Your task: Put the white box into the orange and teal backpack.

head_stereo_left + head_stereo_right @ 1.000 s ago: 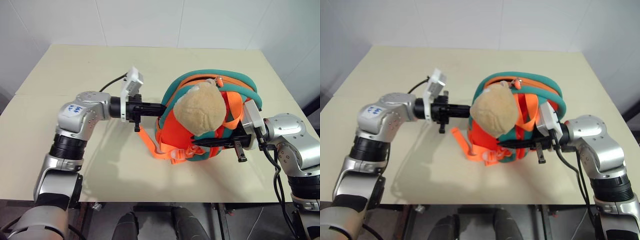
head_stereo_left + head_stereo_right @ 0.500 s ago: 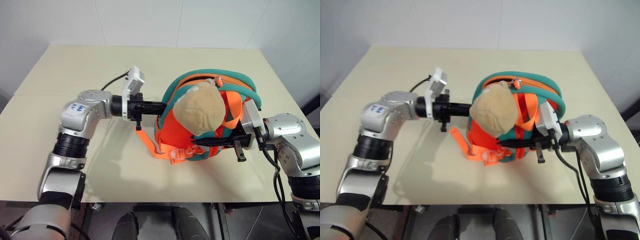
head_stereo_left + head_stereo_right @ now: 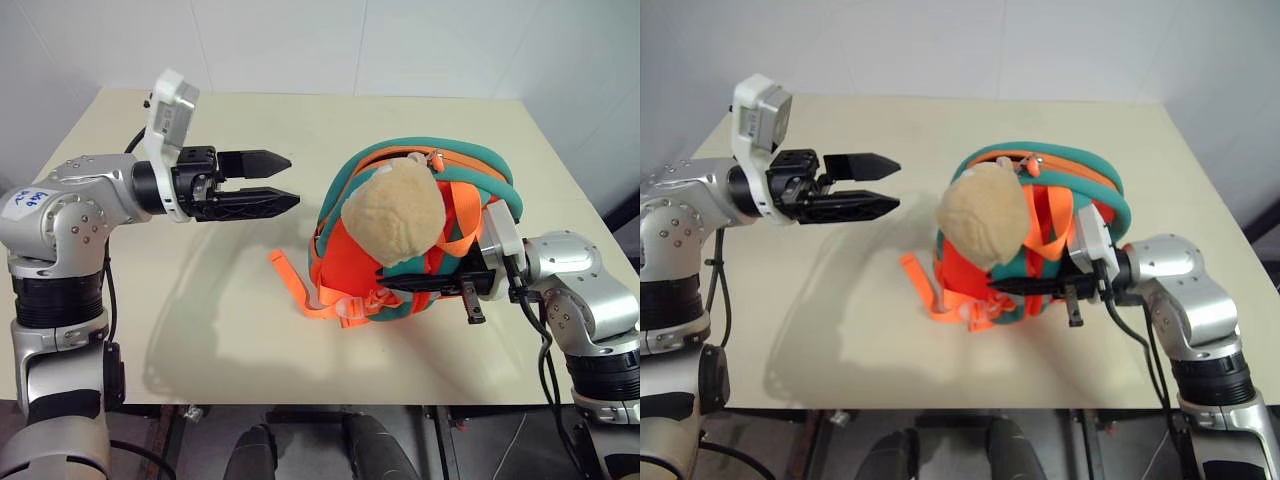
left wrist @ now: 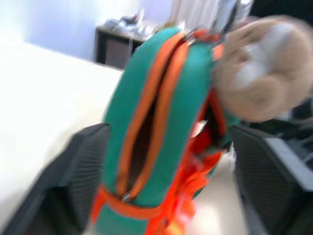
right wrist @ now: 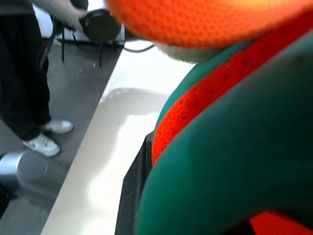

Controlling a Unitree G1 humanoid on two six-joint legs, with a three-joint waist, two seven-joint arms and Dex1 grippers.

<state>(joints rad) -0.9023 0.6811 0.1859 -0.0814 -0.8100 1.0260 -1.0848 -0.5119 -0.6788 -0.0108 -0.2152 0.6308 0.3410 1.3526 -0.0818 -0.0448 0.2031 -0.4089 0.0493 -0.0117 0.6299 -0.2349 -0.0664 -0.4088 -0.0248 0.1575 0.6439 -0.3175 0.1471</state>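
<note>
Soft orange and teal backpack (image 3: 415, 235) sags; your closed right gripper (image 3: 400, 285) pinches its strap, left gripper (image 3: 270, 182) gapes empty.

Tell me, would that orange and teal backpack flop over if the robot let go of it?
Probably. The orange and teal backpack looks like soft fabric, standing upright while the right gripper is shut on its straps. The plush monkey on its front may pull it forward. Its loose orange strap trails limp on the table.
</note>
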